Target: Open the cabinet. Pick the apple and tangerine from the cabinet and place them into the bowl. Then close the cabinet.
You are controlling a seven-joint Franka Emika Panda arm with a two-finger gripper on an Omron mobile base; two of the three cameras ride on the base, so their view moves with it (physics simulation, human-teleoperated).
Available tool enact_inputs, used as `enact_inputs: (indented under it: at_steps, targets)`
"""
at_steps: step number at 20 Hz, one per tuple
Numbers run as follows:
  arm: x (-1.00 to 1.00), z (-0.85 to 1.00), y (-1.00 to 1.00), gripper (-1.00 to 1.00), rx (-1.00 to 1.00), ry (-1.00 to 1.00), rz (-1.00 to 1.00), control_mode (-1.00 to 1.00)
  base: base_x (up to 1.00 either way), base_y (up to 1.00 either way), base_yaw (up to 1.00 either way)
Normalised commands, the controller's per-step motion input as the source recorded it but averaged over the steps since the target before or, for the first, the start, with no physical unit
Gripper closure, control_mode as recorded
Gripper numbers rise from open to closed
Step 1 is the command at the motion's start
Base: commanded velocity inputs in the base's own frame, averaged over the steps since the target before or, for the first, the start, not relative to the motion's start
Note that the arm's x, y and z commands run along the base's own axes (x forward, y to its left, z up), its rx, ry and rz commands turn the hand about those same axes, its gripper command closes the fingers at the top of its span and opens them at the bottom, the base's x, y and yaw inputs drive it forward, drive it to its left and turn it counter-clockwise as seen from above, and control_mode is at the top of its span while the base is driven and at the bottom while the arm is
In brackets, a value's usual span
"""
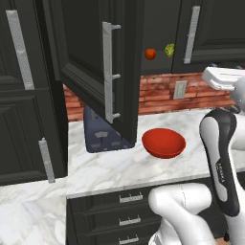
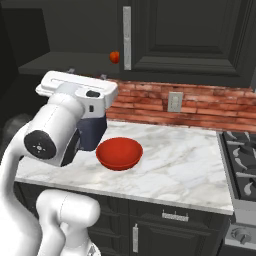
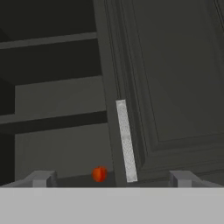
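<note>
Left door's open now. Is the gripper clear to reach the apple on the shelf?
Probably yes. The open gripper faces the open half of the cabinet, with the apple on the bottom shelf and nothing in front. The shut right door stands close beside it.

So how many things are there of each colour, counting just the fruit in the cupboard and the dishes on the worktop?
Red: 2, the apple on the shelf of the cabinet and the bowl on the counter.
Yellow-green: 1, a bumpy fruit beside the apple.
Orange: 0 in sight.
Total: 3
</note>
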Motion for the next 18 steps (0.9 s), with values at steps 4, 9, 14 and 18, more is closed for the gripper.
enact_inputs:
  at_steps: [4, 9, 14, 18]
  targets:
    - [0.65, 0.0, -0.05, -1.0, 0.0, 0.0, 0.0, -1.0, 0.0, 0.0, 0.0]
    - [0.81, 0.0, -0.03, -1.0, 0.0, 0.0, 0.0, -1.0, 0.0, 0.0, 0.0]
    - [0.85, 0.0, -0.23, -1.0, 0.0, 0.02, 0.0, -1.0, 0.0, 0.0, 0.0]
    - [1.0, 0.0, -0.25, -1.0, 0.01, 0.07, 0.0, -1.0, 0.0, 0.0, 0.0]
